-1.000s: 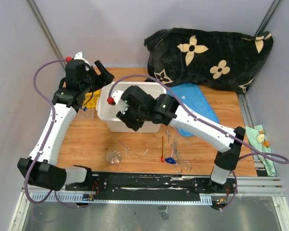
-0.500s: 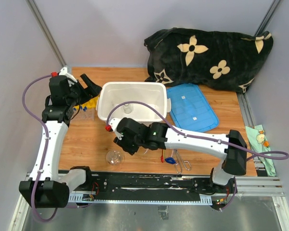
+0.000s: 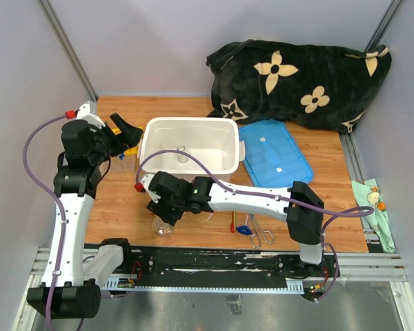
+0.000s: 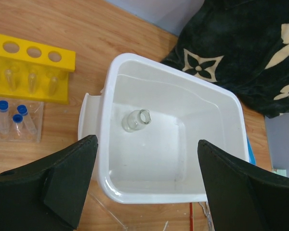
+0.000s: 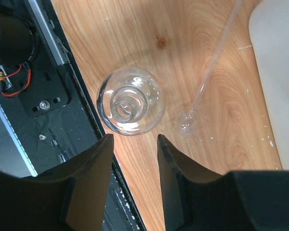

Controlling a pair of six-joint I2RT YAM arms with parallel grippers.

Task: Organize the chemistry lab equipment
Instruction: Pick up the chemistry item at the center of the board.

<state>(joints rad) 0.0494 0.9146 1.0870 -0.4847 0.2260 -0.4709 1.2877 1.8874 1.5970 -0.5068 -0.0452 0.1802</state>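
Note:
A round clear glass flask (image 5: 130, 101) stands upright on the wooden table near its front edge (image 3: 163, 226). My right gripper (image 5: 134, 139) hovers over it, open and empty, its tips just short of the flask (image 3: 164, 212). A thin glass tube (image 5: 209, 72) with a small bulb lies beside the flask. A second small flask (image 4: 136, 120) stands upright inside the white tub (image 4: 106, 144). My left gripper (image 4: 147, 192) hangs wide open and empty to the left of the tub (image 3: 127, 131). The yellow holed rack (image 4: 31, 67) and blue-capped test tubes (image 4: 12, 118) sit left of the tub.
The blue lid (image 3: 276, 155) lies right of the tub, with the black flowered cloth (image 3: 297, 76) behind it. Metal tongs (image 3: 255, 221) and a red-handled spatula (image 3: 233, 210) lie front centre. The black base rail (image 5: 43, 96) borders the table right beside the flask.
My right arm has swung from over the tub down to the front left, above the round flask. My left arm has drawn back to the left, away from the tub.

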